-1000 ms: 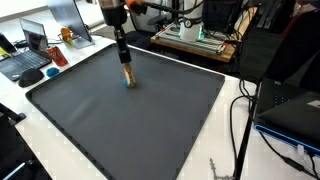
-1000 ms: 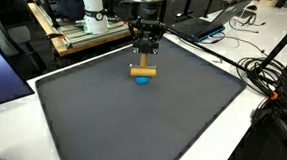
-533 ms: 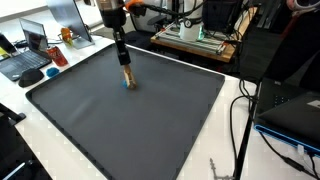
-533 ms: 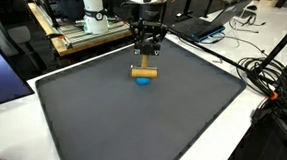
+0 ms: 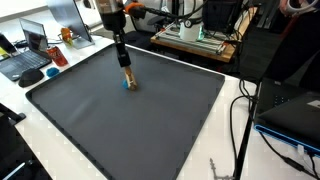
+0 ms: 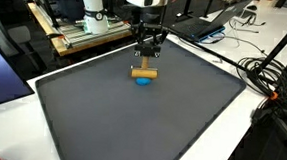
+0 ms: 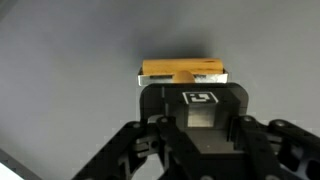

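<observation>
1x wood roller, 1x blue pc, 1x dark mat, 1x pincer.

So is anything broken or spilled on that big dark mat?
No, nothing stands out. The dark mat lies flat with no spill, and the gripper is shut on a wooden piece with a blue lump under it.

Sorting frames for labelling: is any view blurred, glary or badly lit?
Wrist view: reasonably sharp, with the roller in focus and the hand a dark, underexposed mass. Both exterior views: reasonably sharp, and the mat is matte and evenly lit, with no glare or hard shadows.
</observation>
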### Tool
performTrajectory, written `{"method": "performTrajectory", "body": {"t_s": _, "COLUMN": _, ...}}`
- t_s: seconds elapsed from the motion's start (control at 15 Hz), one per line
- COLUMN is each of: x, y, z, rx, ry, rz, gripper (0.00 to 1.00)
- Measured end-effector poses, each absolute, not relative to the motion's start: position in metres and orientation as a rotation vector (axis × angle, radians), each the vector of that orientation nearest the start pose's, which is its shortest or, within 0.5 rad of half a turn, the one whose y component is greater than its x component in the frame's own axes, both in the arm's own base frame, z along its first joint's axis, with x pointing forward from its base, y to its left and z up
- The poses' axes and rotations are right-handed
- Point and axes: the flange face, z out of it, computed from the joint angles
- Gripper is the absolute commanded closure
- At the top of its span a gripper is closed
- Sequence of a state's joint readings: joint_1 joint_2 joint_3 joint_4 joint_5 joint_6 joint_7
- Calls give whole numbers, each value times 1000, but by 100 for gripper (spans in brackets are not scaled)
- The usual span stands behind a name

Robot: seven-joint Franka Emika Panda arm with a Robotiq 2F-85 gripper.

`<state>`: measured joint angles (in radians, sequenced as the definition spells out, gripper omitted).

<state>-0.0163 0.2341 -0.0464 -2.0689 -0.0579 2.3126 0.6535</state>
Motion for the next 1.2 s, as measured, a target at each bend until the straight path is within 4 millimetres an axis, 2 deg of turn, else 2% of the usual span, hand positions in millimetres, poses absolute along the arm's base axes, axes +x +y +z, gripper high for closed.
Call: {"method": "performTrajectory", "body": {"t_s": 1.2, "x": 606, "y": -51, "z": 319, "rx": -2959, "ry": 1200, "rz": -88, "gripper": 78}}
